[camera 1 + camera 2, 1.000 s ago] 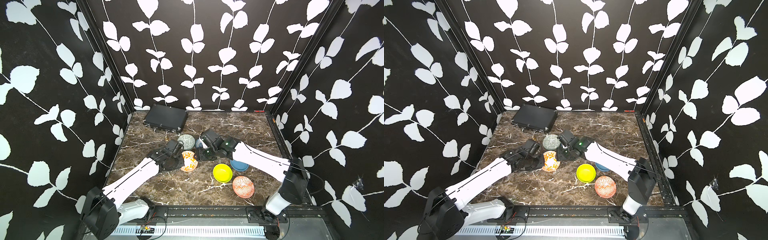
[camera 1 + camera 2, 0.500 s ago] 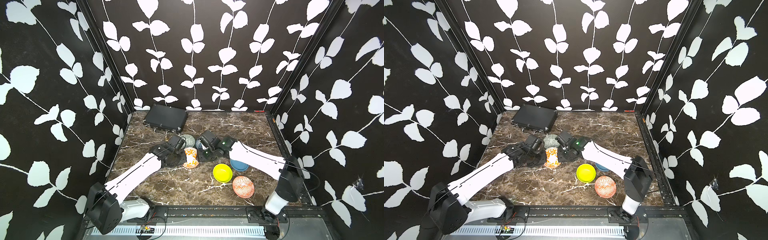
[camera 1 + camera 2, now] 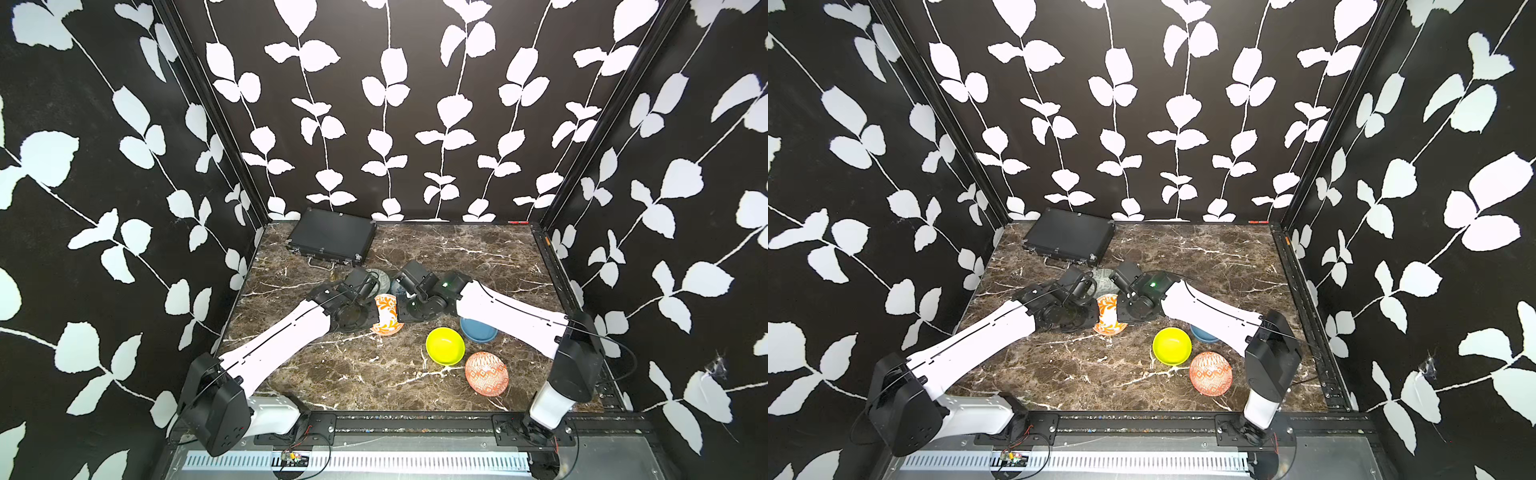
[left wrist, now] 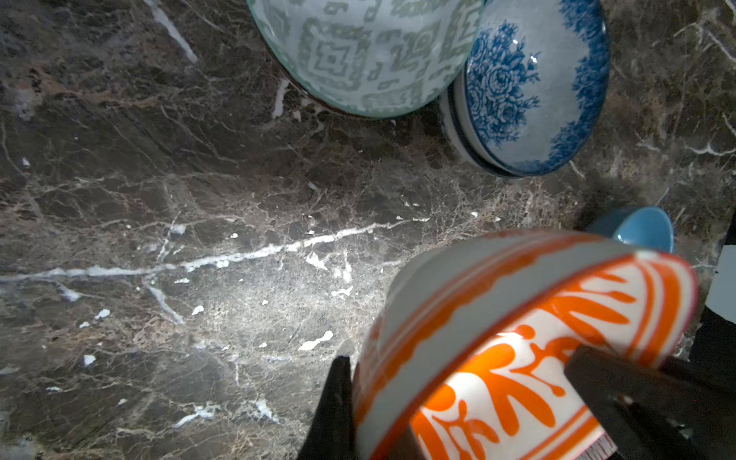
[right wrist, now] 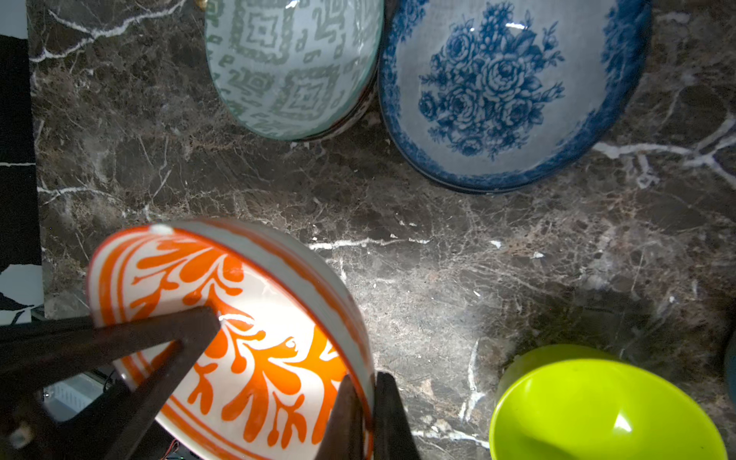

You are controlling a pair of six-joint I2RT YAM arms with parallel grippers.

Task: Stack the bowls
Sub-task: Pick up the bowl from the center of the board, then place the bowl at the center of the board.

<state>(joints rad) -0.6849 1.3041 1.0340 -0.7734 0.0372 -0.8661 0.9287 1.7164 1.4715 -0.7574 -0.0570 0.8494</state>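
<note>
An orange leaf-patterned bowl [image 3: 386,312] is held roughly level, opening up, just left of the marble table's [image 3: 353,374] middle, gripped from both sides. The left gripper [image 4: 368,414] pinches its rim with jaws drawn narrow, one finger [image 4: 338,398] against the grey outer wall. The right gripper [image 5: 366,414] clamps the opposite rim just as tightly, a finger [image 5: 392,418] on either face of the edge. The bowl is clear of the table. Just behind it, toward the back edge, a pale green-patterned bowl [image 5: 294,63] sits right beside a blue-floral bowl [image 5: 498,87]. Each appears to rest in a second bowl whose rim peeks out beneath. Toward the front right corner, a plain yellow bowl [image 3: 444,345] lies just beside a plain blue bowl [image 3: 478,329], which is partly under the right arm. An orange geometric-patterned bowl [image 3: 486,373] sits nearest the front edge. A flat black case [image 3: 330,237] lies in the back left corner.
</note>
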